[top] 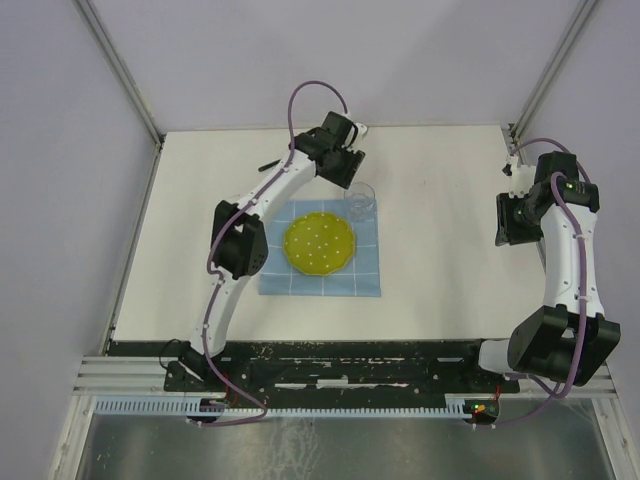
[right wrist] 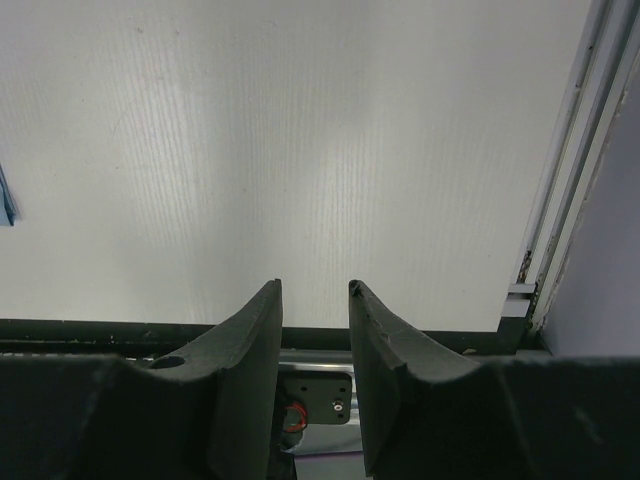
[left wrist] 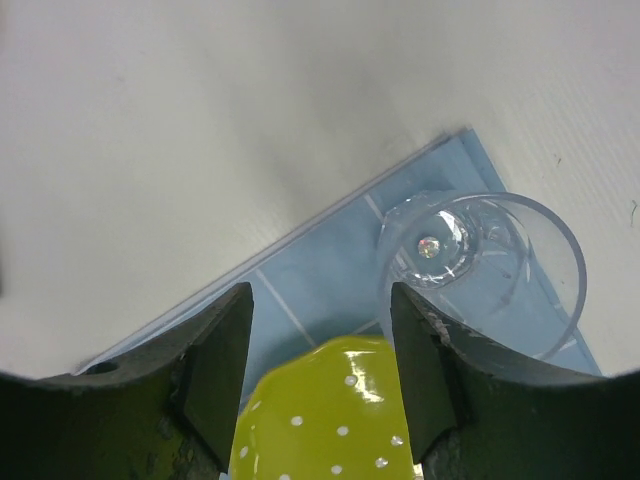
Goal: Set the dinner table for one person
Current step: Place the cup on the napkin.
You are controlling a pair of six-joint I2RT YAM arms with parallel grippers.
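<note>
The dinner table [top: 450, 270] is a large off-white top. On it lies a light-blue gridded cloth [top: 368, 280] with a yellow-green white-dotted plate [top: 319, 243] in its middle. A clear glass [top: 360, 201] stands upright on the cloth's far right corner. My left gripper [top: 350, 178] hovers just behind the glass. In the left wrist view that gripper [left wrist: 320, 292] is open, with only the plate [left wrist: 330, 420] and cloth [left wrist: 300, 290] showing between its fingers; the glass [left wrist: 480, 270] stands outside the right finger [left wrist: 425, 370]. My right gripper [right wrist: 313, 288] is open and empty, over bare table at the right [top: 510, 235].
A small dark thing [top: 268, 165] lies on the table to the left of the left wrist. A metal frame rail [top: 530, 90] borders the table at the right, and the black base rail [top: 350, 350] runs along the near edge.
</note>
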